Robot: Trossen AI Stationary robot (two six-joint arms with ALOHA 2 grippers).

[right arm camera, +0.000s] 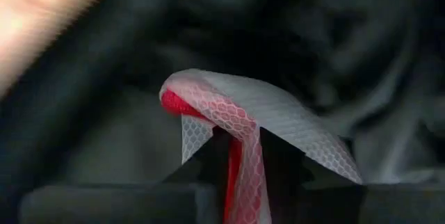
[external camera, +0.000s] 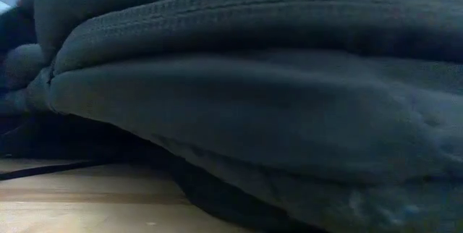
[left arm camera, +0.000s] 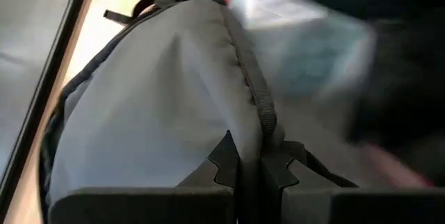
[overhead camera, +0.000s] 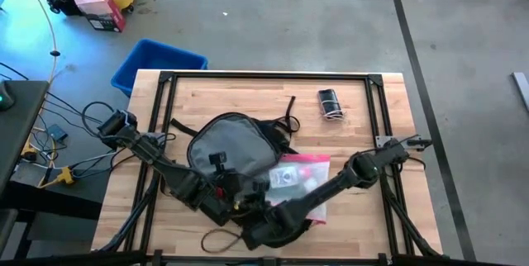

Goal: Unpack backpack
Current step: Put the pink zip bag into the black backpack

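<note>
The left gripper (left arm camera: 249, 172) is pinched tight on the backpack's (overhead camera: 223, 144) seam. The right gripper (right arm camera: 243, 165) is closing on a pink-and-white mesh piece (right arm camera: 240, 116), over the dark fabric.

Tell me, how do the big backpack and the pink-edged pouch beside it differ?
The backpack is large, opaque, black and grey fabric; the pouch is much smaller, clear, pink-edged, with its contents showing through. The left gripper pinches a seam of the backpack, while the right gripper is closing on a white-and-red mesh piece, which I can't tie to the pouch. Both lie on the wooden table.
</note>
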